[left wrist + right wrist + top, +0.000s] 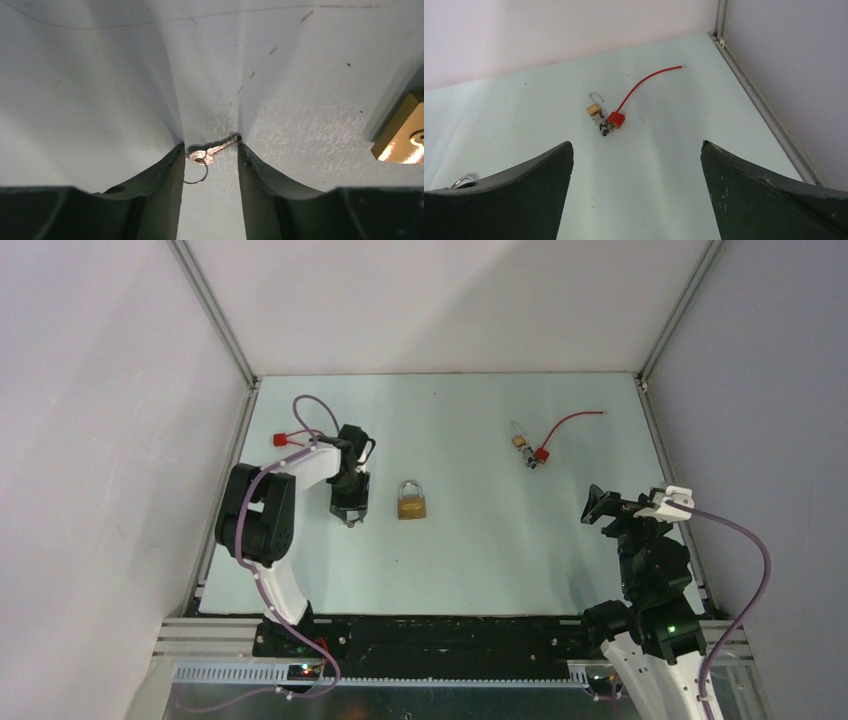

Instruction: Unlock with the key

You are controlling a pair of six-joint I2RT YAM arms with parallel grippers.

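The key (216, 149) is tiny and silvery, with a thin wire ring on its head. It lies on the table between my left fingertips, its head against the left finger (172, 165) and its blade tip against the right one. My left gripper (210, 146) points down at the table (350, 521), closed in on the key's two ends. The brass padlock (411, 501) lies just right of it, and its corner shows in the left wrist view (400, 137). My right gripper (597, 506) hovers at the right, open and empty (636, 145).
A small brass padlock (519, 438) (594, 109) lies at the back right beside a red tag (541, 453) (615, 119) with red wire. Another red tag (280, 438) lies at the back left behind my left arm. Walls close the table's sides.
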